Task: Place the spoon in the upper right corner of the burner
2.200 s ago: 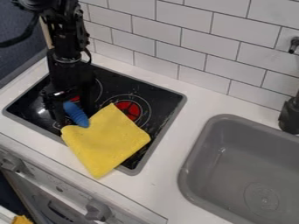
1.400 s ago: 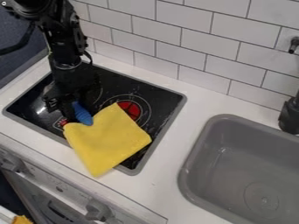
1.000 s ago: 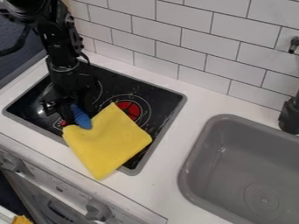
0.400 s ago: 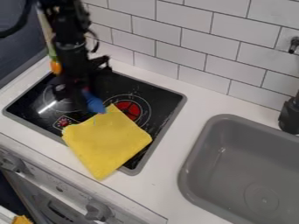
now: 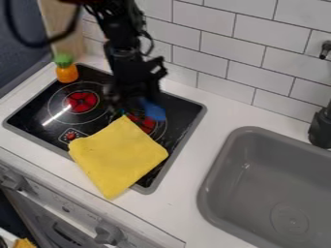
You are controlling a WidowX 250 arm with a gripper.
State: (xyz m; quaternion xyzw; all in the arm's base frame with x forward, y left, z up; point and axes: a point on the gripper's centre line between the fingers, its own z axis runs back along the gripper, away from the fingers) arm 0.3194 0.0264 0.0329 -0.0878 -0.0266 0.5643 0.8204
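The black gripper (image 5: 137, 102) hangs over the back right part of the black burner surface (image 5: 183, 116), blurred, and is shut on the blue spoon (image 5: 153, 111). The spoon's blue end sticks out to the right of the gripper, above the right red ring; its other end is hidden by the gripper. In front lies a yellow cloth (image 5: 117, 156), spread over the front right of the stove and across its front edge.
An orange and green toy (image 5: 67, 70) stands at the stove's back left corner. The grey sink (image 5: 271, 189) is at the right, with a black faucet (image 5: 321, 127) behind it. White wall tiles (image 5: 207, 48) rise along the back.
The gripper has moved right and toward the back with the blue spoon, away from the stove's left part. The left red ring and the orange toy have come into view. The cloth lies as before.
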